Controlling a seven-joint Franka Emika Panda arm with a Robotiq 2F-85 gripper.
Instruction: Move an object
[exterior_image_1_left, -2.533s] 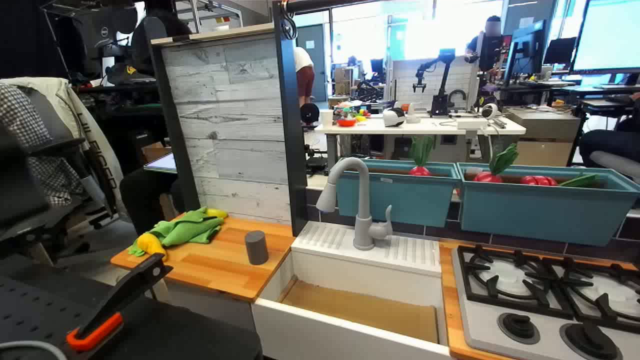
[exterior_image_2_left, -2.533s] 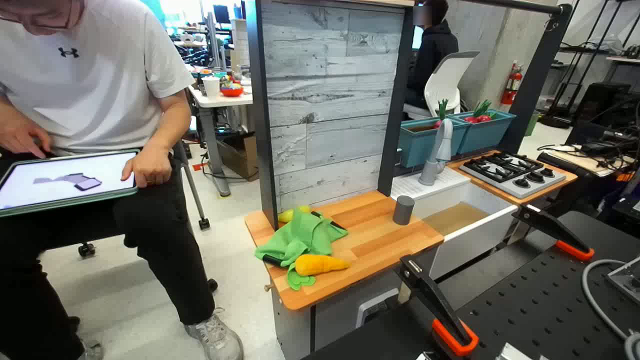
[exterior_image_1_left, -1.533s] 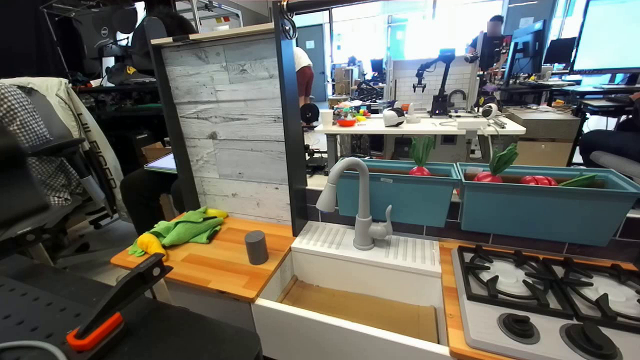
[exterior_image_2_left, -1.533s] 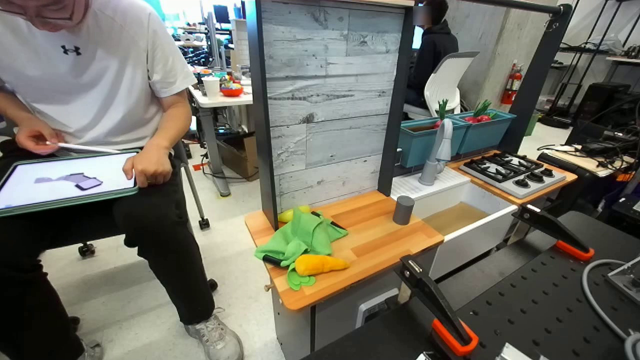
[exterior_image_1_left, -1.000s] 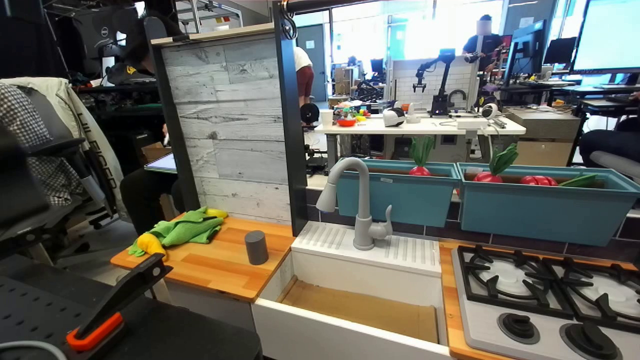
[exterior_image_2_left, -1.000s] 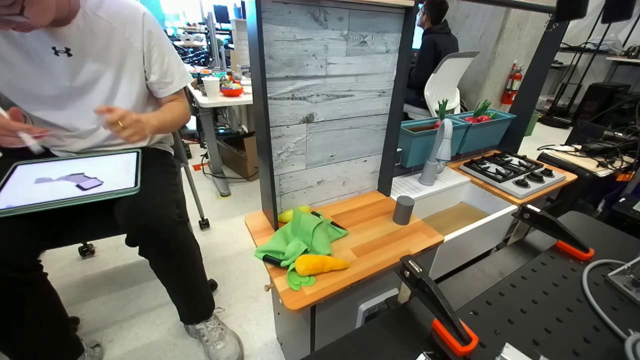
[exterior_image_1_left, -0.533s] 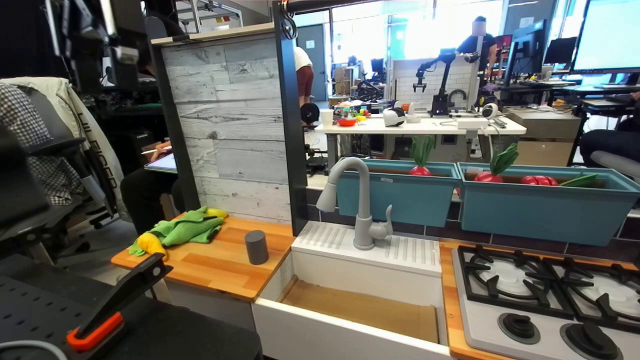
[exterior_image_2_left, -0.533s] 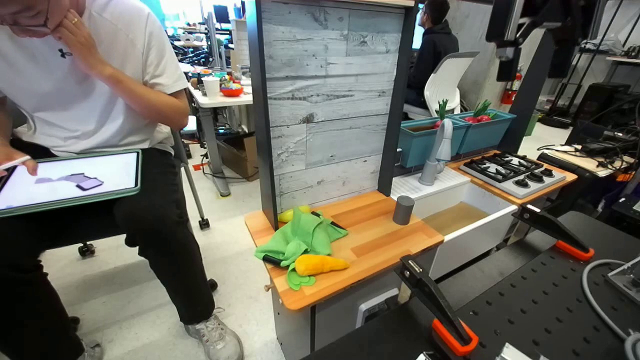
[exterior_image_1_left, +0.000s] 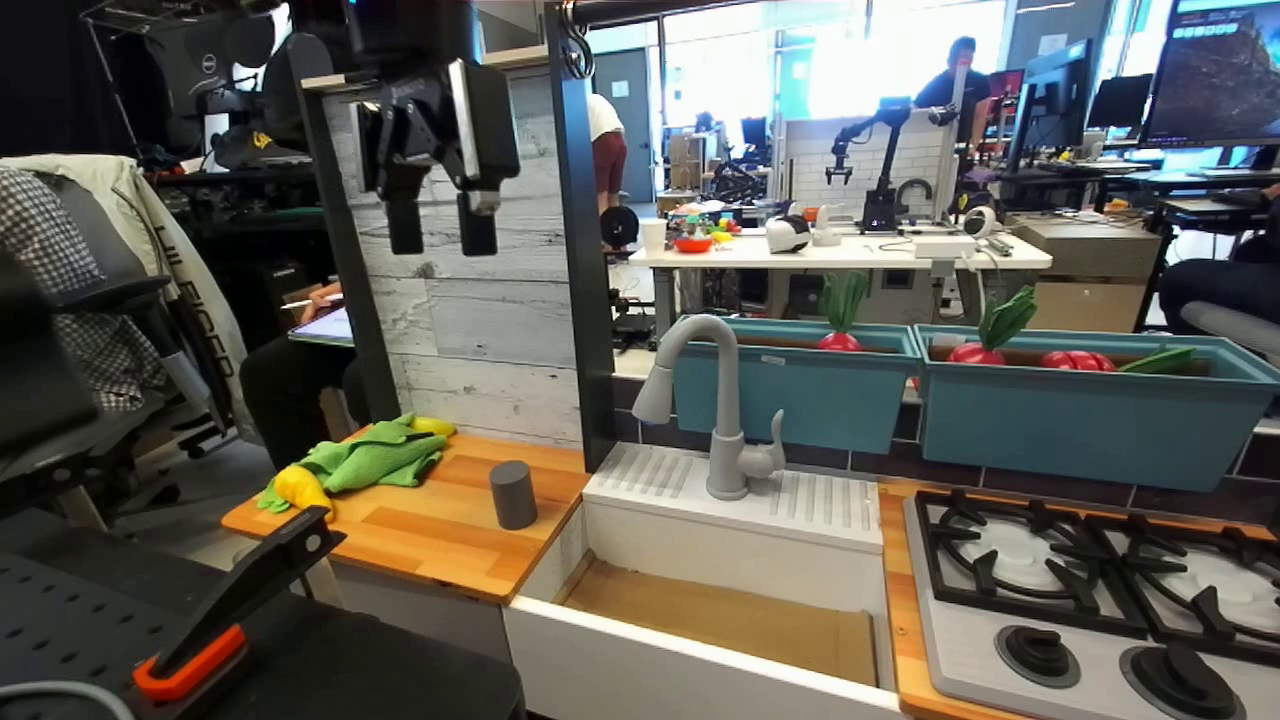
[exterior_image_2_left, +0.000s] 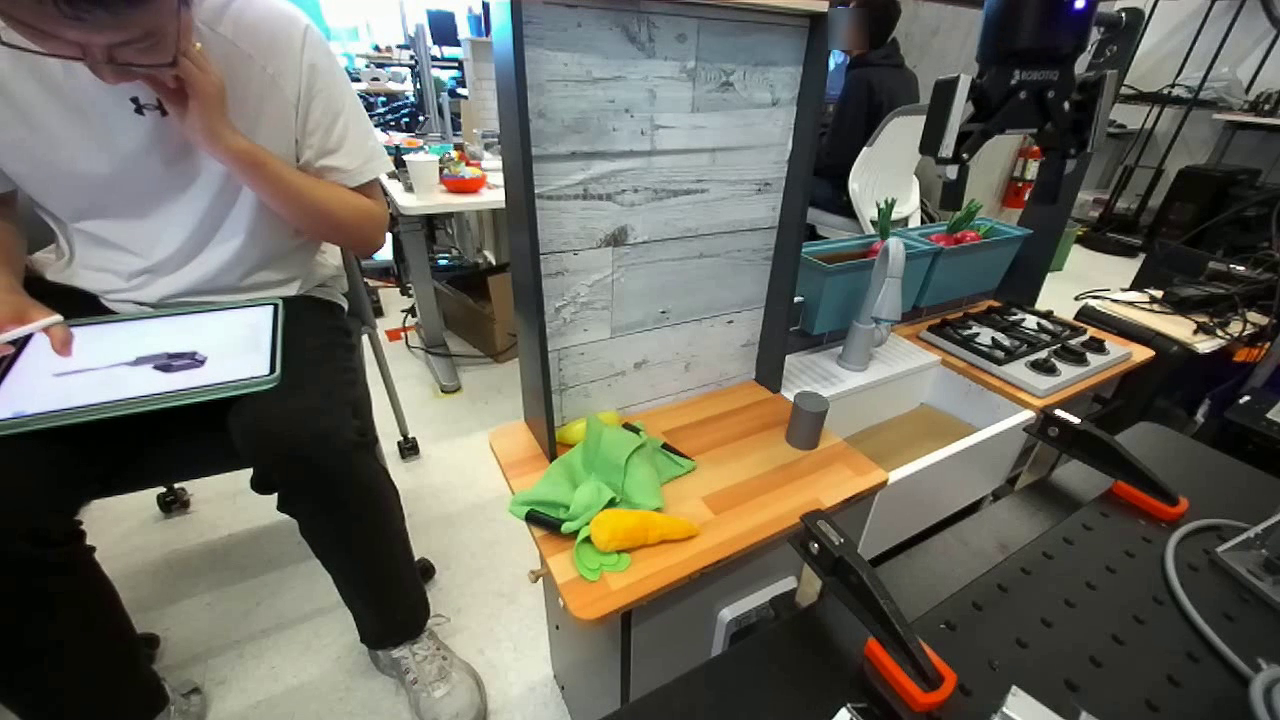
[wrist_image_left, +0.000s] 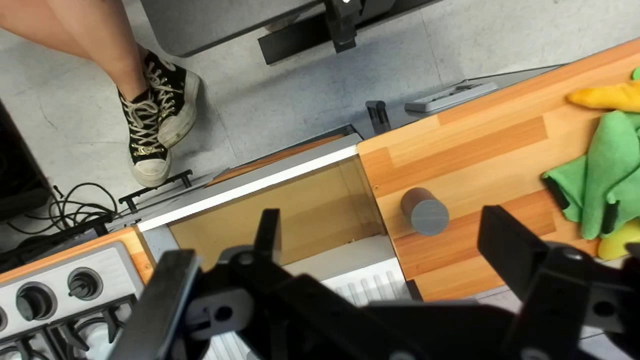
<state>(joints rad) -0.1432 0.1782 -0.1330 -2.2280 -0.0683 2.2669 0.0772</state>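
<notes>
Cylinder (exterior_image_1_left: 513, 496), plain grey, stood upright on the striped-wood tabletop (exterior_image_2_left: 745, 435); black two-fingered tool (exterior_image_1_left: 441, 228) hung way up there, jaws wide apart.

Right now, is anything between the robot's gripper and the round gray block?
Nothing visible. The open gripper hangs higher up, and the wrist view shows the gray block uncovered on the wooden counter. The green cloth lies apart from it.

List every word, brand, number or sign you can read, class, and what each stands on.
"ROBOTIQ": black casing above the jaws.
"HILFIGER": pale jacket.
"DELL": dark monitor.
Logo without letters: white shirt.
Marks too small or blurred to read: cap, fire extinguisher, planter.
</notes>
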